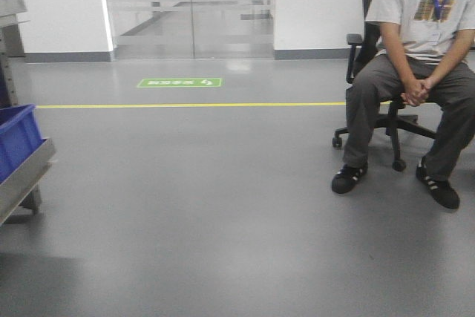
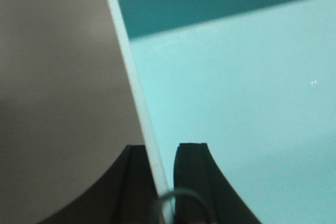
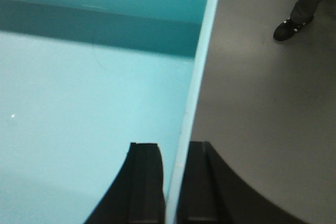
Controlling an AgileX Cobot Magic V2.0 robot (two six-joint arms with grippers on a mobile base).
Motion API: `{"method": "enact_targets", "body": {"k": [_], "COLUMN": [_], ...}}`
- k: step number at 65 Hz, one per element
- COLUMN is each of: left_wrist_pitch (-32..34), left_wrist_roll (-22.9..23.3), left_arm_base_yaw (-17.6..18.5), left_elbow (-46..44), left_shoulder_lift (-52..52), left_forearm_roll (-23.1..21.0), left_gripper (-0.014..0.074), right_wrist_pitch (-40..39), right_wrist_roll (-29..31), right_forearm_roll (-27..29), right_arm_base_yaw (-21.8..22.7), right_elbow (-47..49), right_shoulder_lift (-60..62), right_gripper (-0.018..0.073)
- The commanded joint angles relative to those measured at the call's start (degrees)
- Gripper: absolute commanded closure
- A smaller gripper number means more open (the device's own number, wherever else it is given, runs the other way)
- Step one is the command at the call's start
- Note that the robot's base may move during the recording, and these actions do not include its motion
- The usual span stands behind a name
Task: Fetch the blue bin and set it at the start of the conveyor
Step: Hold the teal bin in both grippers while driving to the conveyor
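Now, blue bin (image 2: 236,108) upright, left claw (image 2: 161,150) and right claw (image 3: 175,148) pinching opposite rims

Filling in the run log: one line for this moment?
left gripper: shut on bin wall | right gripper: shut on bin wall | conveyor: not in view

Left gripper (image 2: 160,148): two-pronged build, matte black throughout, no gloss.
Left fingers (image 2: 191,182): squared tips, straight inner faces, outer edges flaring outward in a concave curve toward the base; shallow stepped ridge running lengthwise along each.
Cable (image 2: 181,195): thin, pale grey, bent into a small arc at the base of the left fingers, slightly blurred.
Right gripper (image 3: 175,145): same matte black, two-pronged form.
Right fingers (image 3: 147,182): squared tips, flat inner faces, broad curved outer flanks widening downward; faint lengthwise grooves catching a dull sheen.
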State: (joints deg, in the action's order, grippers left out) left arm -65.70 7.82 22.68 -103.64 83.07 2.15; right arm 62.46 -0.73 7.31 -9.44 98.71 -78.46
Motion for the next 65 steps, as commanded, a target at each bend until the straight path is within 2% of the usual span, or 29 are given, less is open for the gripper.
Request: {"method": "enact_targets", "body": {"k": [1, 65], "left_wrist_pitch": [2.2, 2.2], "left_wrist_roll": [-1.1, -1.1], "left_arm_base_yaw": [0.5, 0.5], "left_elbow": [-0.6, -0.6], "left_shoulder_lift": [-0.9, -0.9], "left_forearm_roll": [-1.2, -1.2], "left_gripper": [0.0708, 0.0708], "right_wrist_pitch": [-1.6, -1.7], "right_wrist_roll": [1.3, 1.3], "right_forearm_roll": [-0.1, -0.1], "right_arm_base_yaw": [0.1, 0.1], "right_elbow": [0.6, 0.6], "right_shoulder_lift": [0.6, 0.6], "right_gripper": [0.0711, 0.0711]}}
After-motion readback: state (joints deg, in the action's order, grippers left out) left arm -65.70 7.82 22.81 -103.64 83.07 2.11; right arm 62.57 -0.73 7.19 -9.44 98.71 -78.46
